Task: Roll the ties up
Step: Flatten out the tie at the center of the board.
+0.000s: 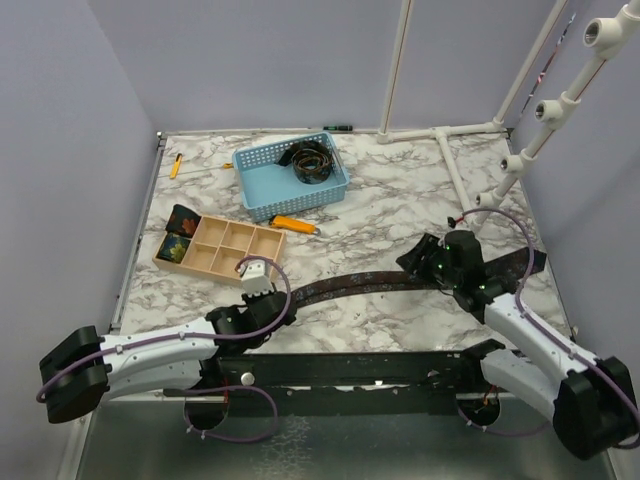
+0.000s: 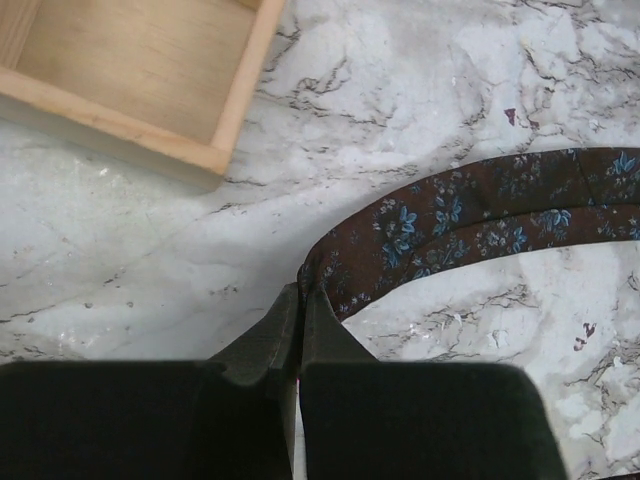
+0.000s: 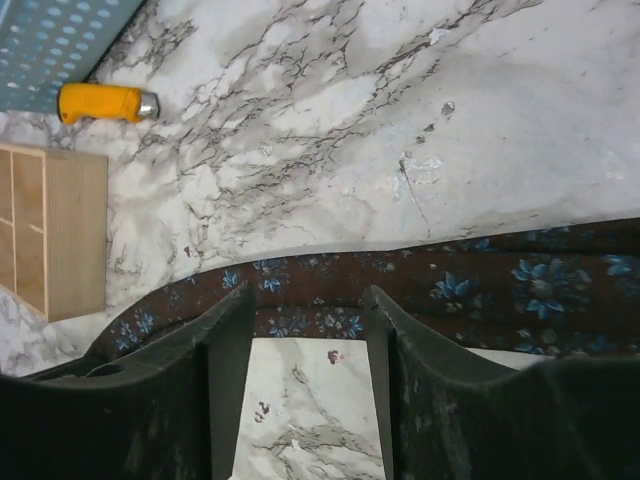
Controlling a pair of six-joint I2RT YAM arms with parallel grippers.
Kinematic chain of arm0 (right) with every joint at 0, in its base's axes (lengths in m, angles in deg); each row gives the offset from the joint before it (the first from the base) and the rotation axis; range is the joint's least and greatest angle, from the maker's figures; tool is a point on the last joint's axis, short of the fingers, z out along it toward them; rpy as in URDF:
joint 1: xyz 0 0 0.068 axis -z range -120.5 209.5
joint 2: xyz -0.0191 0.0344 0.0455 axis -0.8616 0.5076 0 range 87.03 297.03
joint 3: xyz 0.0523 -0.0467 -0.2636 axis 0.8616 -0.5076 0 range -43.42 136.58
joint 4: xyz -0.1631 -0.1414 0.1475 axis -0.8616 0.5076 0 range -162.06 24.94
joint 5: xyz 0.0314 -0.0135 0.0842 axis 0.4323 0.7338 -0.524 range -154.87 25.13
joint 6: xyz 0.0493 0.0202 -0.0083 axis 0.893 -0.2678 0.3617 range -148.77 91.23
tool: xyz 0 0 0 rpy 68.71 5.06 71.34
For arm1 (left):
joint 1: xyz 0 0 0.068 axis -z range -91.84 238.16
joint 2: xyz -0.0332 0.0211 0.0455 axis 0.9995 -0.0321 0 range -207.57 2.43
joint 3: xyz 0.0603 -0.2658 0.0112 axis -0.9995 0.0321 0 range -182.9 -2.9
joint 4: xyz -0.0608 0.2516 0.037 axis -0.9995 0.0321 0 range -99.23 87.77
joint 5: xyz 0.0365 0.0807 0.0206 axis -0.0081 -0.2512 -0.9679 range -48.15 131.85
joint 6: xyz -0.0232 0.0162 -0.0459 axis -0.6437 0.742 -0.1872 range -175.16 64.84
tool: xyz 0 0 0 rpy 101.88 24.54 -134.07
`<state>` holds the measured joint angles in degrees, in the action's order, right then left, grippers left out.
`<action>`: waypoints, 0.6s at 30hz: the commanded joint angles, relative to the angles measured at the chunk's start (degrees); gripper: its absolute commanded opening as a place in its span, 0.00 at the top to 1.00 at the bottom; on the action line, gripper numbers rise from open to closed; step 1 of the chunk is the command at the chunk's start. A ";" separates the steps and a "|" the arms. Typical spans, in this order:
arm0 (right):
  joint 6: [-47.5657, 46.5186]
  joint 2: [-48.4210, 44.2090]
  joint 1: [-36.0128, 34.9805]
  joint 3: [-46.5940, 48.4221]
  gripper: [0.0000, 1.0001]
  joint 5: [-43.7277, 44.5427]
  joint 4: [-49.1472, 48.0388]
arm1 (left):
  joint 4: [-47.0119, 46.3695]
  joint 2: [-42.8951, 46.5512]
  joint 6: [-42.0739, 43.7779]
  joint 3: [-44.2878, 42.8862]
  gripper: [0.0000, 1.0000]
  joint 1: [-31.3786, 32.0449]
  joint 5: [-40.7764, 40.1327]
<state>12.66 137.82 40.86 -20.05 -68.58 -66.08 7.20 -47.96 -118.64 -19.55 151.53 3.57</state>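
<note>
A long dark brown tie [image 1: 340, 288] with small blue flowers lies in a curve across the front of the table. My left gripper [image 1: 278, 302] [image 2: 300, 300] is shut on the tie's [image 2: 450, 215] folded left end, down at the tabletop. My right gripper [image 1: 420, 262] [image 3: 308, 300] is open further right along the strip. Its two fingertips [image 3: 238, 305] rest over the near edge of the tie [image 3: 480, 280], and the tie shows between them. Another tie [image 1: 312, 160] sits coiled in the blue basket. Dark rolled ties [image 1: 177, 243] fill the left cells of the wooden tray.
The wooden compartment tray [image 1: 235, 262] [image 2: 235, 100] [image 3: 70, 230] lies just behind my left gripper. Behind it are the blue basket [image 1: 262, 195] [image 3: 50, 40] and an orange knife [image 1: 295, 224] [image 3: 100, 102]. An orange pen [image 1: 175, 167] lies at the far left. A white pipe frame [image 1: 455, 175] stands at the right.
</note>
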 commanded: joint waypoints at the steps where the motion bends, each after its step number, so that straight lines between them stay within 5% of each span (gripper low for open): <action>1: -2.35 8.69 -2.82 3.58 0.50 5.08 -1.65 | 6.08 -5.36 6.28 -7.39 1.00 0.00 5.41; 9: 0.57 11.92 -2.56 0.93 0.58 14.13 2.42 | 8.88 -9.02 13.61 -12.08 0.96 -8.06 16.56; 11: 0.99 10.25 -2.46 -0.26 0.56 15.39 2.77 | 9.67 -8.79 14.49 -11.76 0.80 -11.34 18.09; 14: -0.89 5.91 -2.46 -0.68 0.50 15.02 3.54 | 9.81 -8.64 13.81 -12.66 0.36 -12.30 17.40; 18: -5.78 -1.19 -3.18 -0.04 0.44 6.67 1.28 | 12.89 -9.26 13.93 -17.08 0.15 -12.37 14.88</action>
<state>11.37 142.30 38.22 -20.42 -56.77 -63.17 16.38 -56.86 -105.85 -31.79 139.36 18.50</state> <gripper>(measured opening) 0.534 0.759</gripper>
